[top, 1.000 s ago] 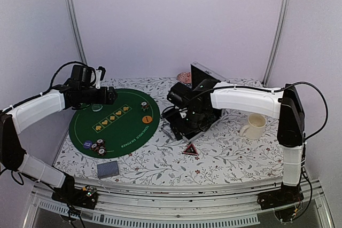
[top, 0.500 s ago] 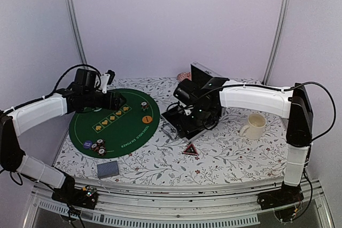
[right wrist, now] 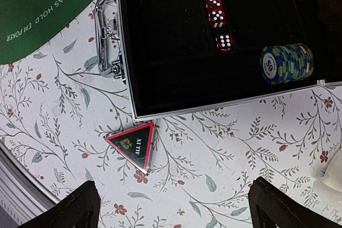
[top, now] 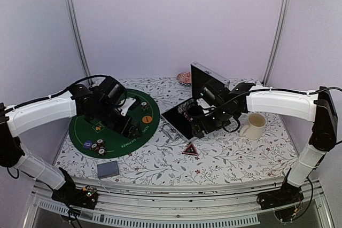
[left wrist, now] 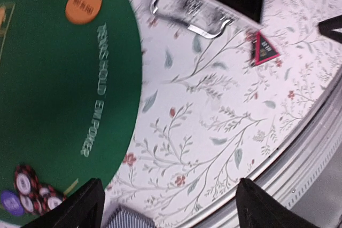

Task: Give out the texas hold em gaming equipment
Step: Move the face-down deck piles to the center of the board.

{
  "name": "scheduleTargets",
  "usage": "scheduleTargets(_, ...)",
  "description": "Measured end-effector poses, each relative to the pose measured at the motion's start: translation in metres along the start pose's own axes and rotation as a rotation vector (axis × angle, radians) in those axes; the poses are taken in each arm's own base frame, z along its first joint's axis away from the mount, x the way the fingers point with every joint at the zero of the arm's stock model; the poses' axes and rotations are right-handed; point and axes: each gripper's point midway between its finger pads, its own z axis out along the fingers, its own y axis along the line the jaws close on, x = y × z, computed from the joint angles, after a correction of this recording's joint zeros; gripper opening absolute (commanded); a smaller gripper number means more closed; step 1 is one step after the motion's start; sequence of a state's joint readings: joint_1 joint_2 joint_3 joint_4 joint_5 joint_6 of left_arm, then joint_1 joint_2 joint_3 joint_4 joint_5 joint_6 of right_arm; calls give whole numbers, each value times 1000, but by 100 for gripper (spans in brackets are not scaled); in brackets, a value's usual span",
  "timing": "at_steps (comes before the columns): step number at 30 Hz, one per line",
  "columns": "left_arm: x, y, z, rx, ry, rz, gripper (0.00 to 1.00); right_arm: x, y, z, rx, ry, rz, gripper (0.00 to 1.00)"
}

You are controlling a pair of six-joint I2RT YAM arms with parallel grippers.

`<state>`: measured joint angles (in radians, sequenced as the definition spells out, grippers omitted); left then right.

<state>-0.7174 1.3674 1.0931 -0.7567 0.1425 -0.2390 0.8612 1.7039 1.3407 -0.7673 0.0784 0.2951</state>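
Striped poker chips (top: pixel 96 146) lie in a cluster at the near left of the green mat (top: pixel 85 126); they also show in the left wrist view (left wrist: pixel 31 193). A small chip stack (top: pixel 144 105) and the orange button (top: pixel 147 118) sit at the mat's right side. The grey-blue card deck (top: pixel 107 169) lies near the table's front. A blue-green chip stack (right wrist: pixel 286 63) and red dice (right wrist: pixel 214 9) lie inside the open case (top: pixel 181 118). My left gripper (top: pixel 128 125) hovers open over the mat's right part. My right gripper (top: pixel 206 126) hangs open above the case's near edge, holding nothing.
A red-edged black triangle marker (top: pixel 190 149) lies just in front of the case. The cream mug (top: pixel 254 126) stands to the right of the case. A pinkish object (top: pixel 184 77) sits at the back. The case's chrome handle (right wrist: pixel 107 41) points toward the mat.
My left arm swung from the mat's back left to over its right side. The right arm drew back to the right, uncovering the case's inside. Both grippers stayed open.
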Motion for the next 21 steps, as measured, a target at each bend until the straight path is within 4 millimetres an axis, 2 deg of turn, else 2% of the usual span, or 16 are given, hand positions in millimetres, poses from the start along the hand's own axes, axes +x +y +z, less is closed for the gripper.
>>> scheduleTargets(1,15,7,4,-33,65,-64,88,1,-1,2,-4,-3,-5,99)
scheduleTargets(3,39,17,7,-91,138,-181,98,3,-2,5,-10,-4,-20,99)
scheduleTargets(7,94,38,-6,-206,173,-452,98,4,3,11,-37,-13,-48,99)
scheduleTargets(11,123,50,-21,-255,107,-648,98,7,5,15,-52,-15,-60,99)
scheduleTargets(16,165,62,-9,-314,139,-815,98,13,5,18,-64,-9,-60,99)
scheduleTargets(19,178,66,-3,-338,153,-864,98,13,6,17,-69,-13,-54,99)
scheduleTargets(21,179,68,-1,-340,144,-882,98,12,6,15,-73,-22,-48,99)
